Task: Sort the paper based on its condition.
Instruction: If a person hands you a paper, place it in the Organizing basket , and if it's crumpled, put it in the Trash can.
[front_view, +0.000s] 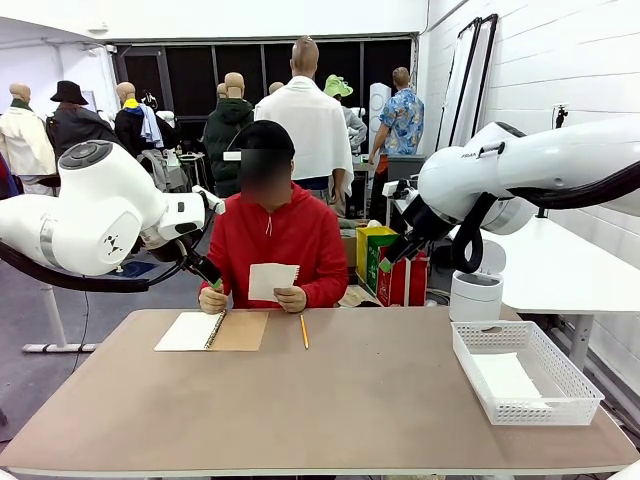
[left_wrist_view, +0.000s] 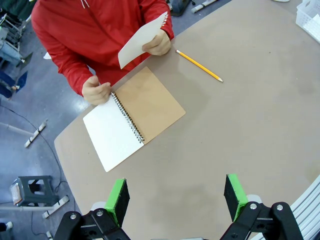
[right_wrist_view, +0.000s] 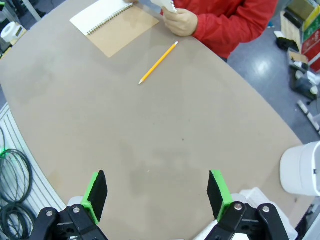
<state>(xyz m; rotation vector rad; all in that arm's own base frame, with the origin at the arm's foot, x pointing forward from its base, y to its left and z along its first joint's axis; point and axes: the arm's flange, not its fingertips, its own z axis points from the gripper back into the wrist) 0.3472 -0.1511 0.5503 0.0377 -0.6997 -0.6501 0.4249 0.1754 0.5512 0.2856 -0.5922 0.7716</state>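
At the far edge of the tabletop (front_view: 330, 400) a person holds one sheet of paper (front_view: 272, 280) upright in one hand (front_view: 291, 298), above the open notebook (front_view: 212, 331) and beside the pencil (front_view: 304, 331). The sheet looks thin, light and floppy (its torn spiral edge shows from the left wrist). It would likely buckle if pinched hard, so a free edge away from the fingers seems best. The left claw (left_wrist_view: 176, 199) and the right claw (right_wrist_view: 157, 194) hang spread wide, empty, above bare tabletop. Another sheet seems to lie in the basket (front_view: 526, 372) near the right edge.

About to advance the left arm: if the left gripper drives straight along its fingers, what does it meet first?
Probably bare table: the open left gripper aims between the notebook and pencil. Depth is unclear.
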